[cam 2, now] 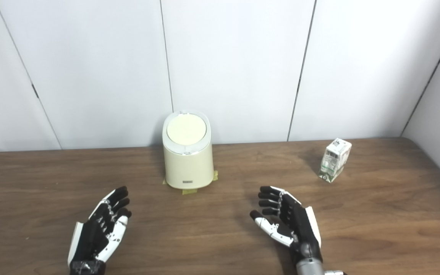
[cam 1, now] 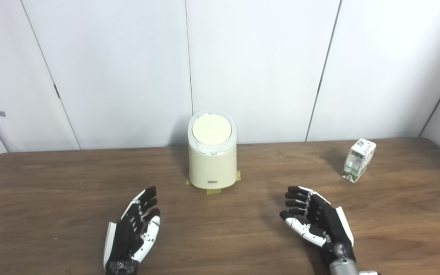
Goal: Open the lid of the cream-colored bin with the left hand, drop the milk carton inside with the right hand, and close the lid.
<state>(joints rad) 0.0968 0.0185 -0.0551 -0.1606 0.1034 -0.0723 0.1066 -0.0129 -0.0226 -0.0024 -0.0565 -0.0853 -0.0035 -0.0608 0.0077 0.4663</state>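
The cream-colored bin (cam 1: 212, 164) stands upright at the far middle of the wooden table, its round lid (cam 1: 211, 130) down and flat on top. A small white and green milk carton (cam 1: 358, 160) stands upright to the far right, well apart from the bin. My left hand (cam 1: 134, 229) hovers near the front edge, left of the bin, open with fingers stretched and nothing in it. My right hand (cam 1: 315, 221) is near the front right, open too, palm turned inward, fingers apart, short of the carton and holding nothing.
Yellow tape pieces (cam 1: 214, 191) stick out from under the bin's base. The brown table (cam 1: 52, 198) ends at white wall panels behind and at a rounded corner on the far right (cam 1: 439, 145).
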